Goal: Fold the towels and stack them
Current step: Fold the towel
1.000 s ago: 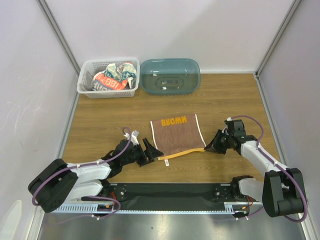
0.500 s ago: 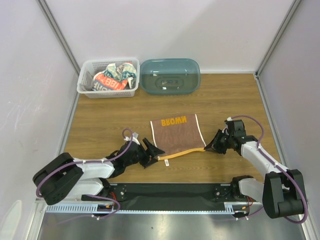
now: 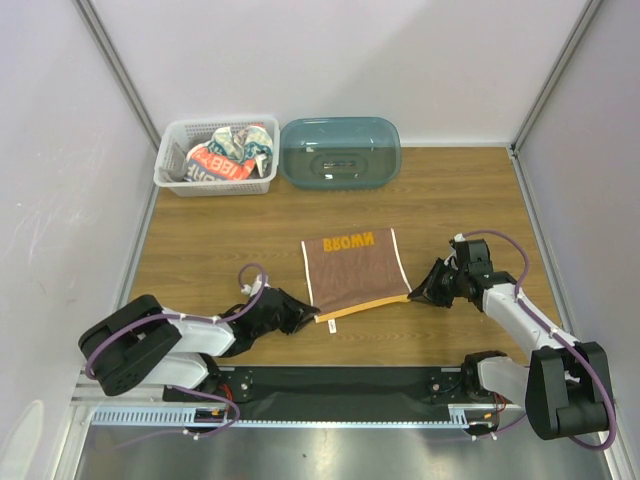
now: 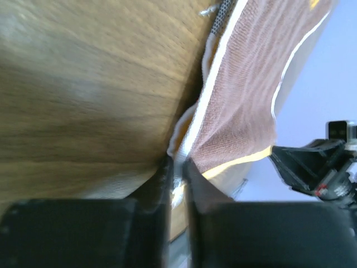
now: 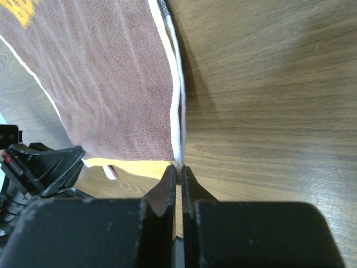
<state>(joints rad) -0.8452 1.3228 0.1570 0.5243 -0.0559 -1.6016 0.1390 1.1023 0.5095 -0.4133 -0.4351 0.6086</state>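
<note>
Fold step on brown towel point(image 3: 352, 270), flat on table point(image 3: 230, 250). Jaws narrow on both: left gripper point(image 3: 308, 317) pinches near-left corner, right gripper point(image 3: 413, 296) near-right corner. Next: lift evenly, carry near edge over to far edge.

We see a brown cloth towel point(image 3: 355, 272), matt with a ribbed weave and a smoother white hem. The wood-grain worktop point(image 3: 220, 240) has a soft sheen. The white lattice basket point(image 3: 167, 165) is glossy plastic, and the teal oval tub point(image 3: 340, 135) is translucent plastic. The left tool point(image 4: 177, 162) and the right tool point(image 5: 178, 167) are matt black plastic.
</note>
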